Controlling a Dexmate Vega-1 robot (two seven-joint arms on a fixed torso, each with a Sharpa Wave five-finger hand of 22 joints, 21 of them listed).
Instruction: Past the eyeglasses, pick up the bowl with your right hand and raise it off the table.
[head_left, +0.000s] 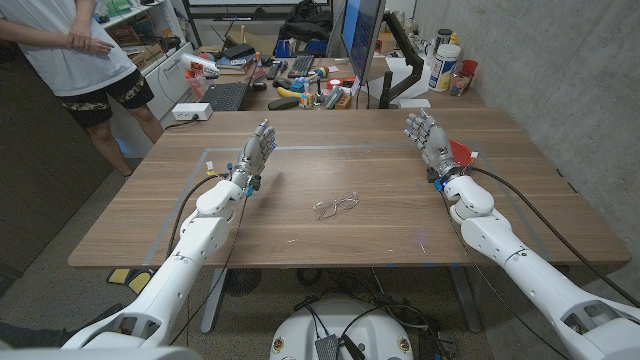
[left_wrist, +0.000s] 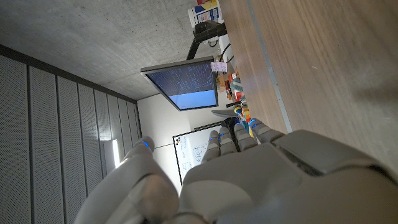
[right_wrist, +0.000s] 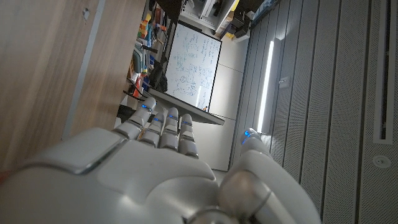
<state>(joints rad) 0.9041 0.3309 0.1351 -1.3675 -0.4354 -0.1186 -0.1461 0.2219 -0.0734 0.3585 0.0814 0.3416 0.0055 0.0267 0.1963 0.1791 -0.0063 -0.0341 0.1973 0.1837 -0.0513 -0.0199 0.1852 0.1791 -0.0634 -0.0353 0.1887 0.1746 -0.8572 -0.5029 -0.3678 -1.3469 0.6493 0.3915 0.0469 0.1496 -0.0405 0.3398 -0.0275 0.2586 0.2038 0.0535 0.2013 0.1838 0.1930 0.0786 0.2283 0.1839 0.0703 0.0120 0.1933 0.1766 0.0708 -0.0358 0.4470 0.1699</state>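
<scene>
Behind the table (head_left: 300, 235) I can see a cluttered desk with a monitor (head_left: 362, 35) standing on it, its screen lit blue in my left wrist view. A keyboard (head_left: 225, 96) lies at the desk's near-left end, with a white box (head_left: 191, 112) just beside it. White bottles (head_left: 443, 62) stand near the concrete wall. A person (head_left: 85, 55) in a white shirt stands off the table's far-left corner. A whiteboard (right_wrist: 193, 66) hangs further back.
</scene>
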